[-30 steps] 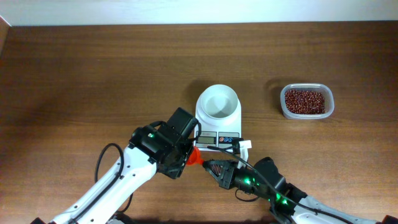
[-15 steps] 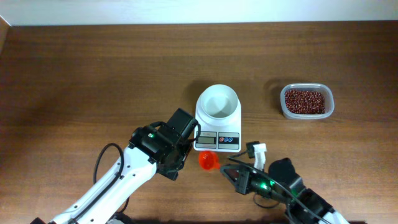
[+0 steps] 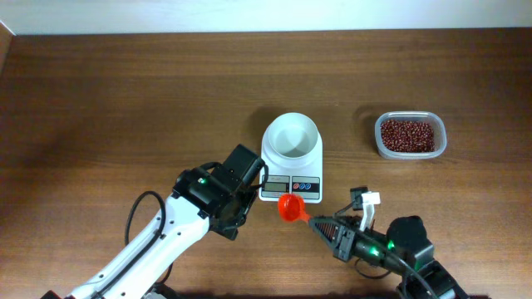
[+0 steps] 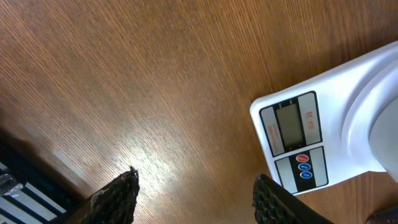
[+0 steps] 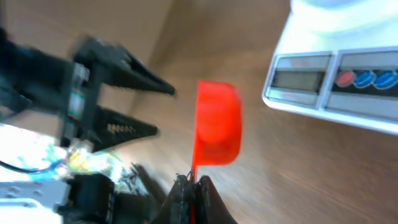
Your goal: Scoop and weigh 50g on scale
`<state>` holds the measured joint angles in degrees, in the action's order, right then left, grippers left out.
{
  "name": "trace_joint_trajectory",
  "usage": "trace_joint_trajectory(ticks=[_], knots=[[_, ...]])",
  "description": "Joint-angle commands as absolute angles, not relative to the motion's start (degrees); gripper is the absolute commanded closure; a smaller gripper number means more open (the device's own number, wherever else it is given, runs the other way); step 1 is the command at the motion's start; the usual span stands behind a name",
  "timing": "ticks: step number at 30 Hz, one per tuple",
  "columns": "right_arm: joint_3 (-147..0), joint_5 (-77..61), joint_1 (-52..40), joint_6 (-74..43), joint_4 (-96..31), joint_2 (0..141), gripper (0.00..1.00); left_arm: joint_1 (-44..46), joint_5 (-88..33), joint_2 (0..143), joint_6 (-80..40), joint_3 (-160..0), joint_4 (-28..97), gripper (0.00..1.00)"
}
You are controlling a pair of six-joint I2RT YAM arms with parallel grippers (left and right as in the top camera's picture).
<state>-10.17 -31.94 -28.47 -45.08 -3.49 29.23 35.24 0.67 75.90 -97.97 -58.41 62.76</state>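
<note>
Right gripper (image 3: 316,223) on one red scoop (image 3: 289,208), near one scale (image 3: 290,188)

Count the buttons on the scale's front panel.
3, in a row on the scale front panel beside the display: red button, middle blue button, end blue button. None appear hidden.

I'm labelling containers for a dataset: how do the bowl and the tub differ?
The bowl is round and white; the tub is squarish and clear. The bowl is empty; the tub holds red beans. The bowl sits on the scale; the tub stands directly on the table. Both are upright and open-topped.
</note>
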Motion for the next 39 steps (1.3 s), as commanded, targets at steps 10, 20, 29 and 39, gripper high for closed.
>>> trace_joint_trajectory(ticks=[10,20,29,39], knots=[[-22.61,-22.90,-27.99,-31.81,-25.10,28.84,0.96,35.48,1.26,76.18,-98.08,-59.18,61.30,0.38],[-41.45,-6.72,-27.99,-26.33,-40.12,28.84,0.96,35.51,-1.74,76.18,-93.58,-59.18,60.27,0.81],[-41.71,-2.26,-27.99,-29.36,-33.78,28.84,0.96,37.58,2.35,76.25,-84.86,-59.18,56.42,1.00],[-42.30,3.86,-27.99,-29.36,-31.03,28.84,0.96,49.47,16.29,82.19,-79.77,-59.18,47.35,1.00]])
